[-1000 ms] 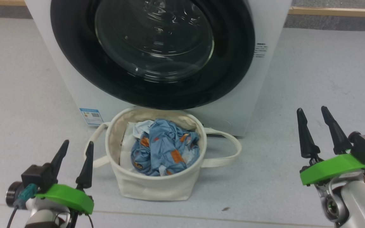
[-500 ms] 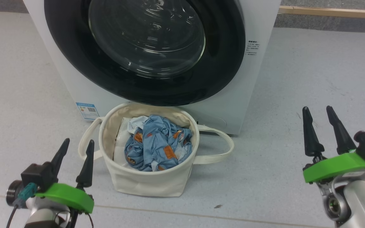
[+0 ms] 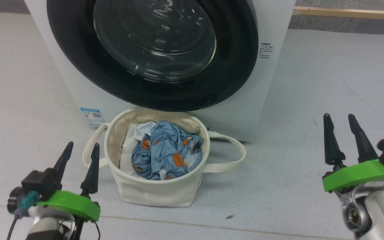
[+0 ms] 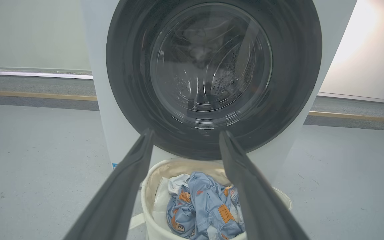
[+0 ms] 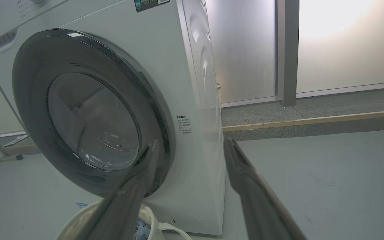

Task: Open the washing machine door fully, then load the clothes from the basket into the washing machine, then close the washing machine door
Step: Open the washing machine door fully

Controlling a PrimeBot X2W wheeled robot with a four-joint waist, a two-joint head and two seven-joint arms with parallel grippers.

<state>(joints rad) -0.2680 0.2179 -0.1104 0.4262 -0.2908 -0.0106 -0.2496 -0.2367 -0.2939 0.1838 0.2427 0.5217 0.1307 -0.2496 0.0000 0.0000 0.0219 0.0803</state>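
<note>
The white washing machine (image 3: 272, 23) (image 5: 165, 43) stands ahead, its round black washing machine door (image 3: 152, 90) (image 4: 288, 66) (image 5: 32, 66) shut against the front. On the floor right before it sits the cream basket (image 3: 155, 193) (image 4: 152, 186) holding the light blue clothes (image 3: 165, 153) (image 4: 202, 206) with orange patches over a white cloth. My left gripper (image 3: 82, 145) (image 4: 185, 133) hovers open at the basket's left, empty. My right gripper (image 3: 339, 116) (image 5: 192, 143) is open and empty, well to the right of the basket.
Grey floor (image 3: 328, 76) spreads on both sides of the machine. A low wooden strip (image 3: 345, 12) and a kerb run along the back wall. A blue label (image 3: 92, 116) sits low on the machine's front left. Basket loop handles (image 3: 235, 160) stick out sideways.
The head camera shifted, so the machine and basket sit slightly left and higher than one second ago. Both grippers stayed open; the right one sits a little lower and further right in view.
</note>
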